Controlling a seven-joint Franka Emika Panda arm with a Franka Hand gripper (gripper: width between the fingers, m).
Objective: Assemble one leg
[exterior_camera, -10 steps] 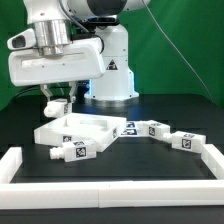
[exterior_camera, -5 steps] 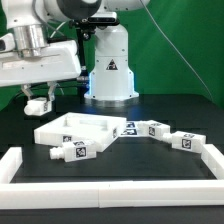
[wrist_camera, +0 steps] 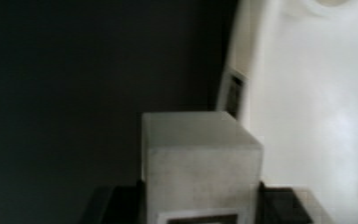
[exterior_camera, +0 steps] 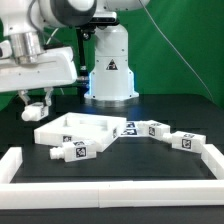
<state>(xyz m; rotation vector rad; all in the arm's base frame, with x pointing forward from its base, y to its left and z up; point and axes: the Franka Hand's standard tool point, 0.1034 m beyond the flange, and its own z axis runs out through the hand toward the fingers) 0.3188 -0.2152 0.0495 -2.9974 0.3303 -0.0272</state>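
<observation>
My gripper (exterior_camera: 36,112) hangs above the table at the exterior view's left, just left of the white square tabletop (exterior_camera: 76,128). It is shut on a white leg (wrist_camera: 201,160), which stands between the two dark fingers (wrist_camera: 123,206) in the wrist view. The held leg shows in the exterior view as a small white block (exterior_camera: 34,110) at the fingertips. The tabletop's edge fills one side of the wrist view (wrist_camera: 309,100). Three more legs lie on the black table: one in front of the tabletop (exterior_camera: 72,151) and two to its right (exterior_camera: 155,128), (exterior_camera: 185,140).
A white raised frame (exterior_camera: 110,190) runs along the front and both sides of the work area. The robot's white base (exterior_camera: 110,75) stands behind the tabletop. A green curtain is at the back.
The arm has swung toward the exterior view's left with the leg held in the gripper, from over the tabletop's back corner to beside its left edge. The parts on the table have not moved.
</observation>
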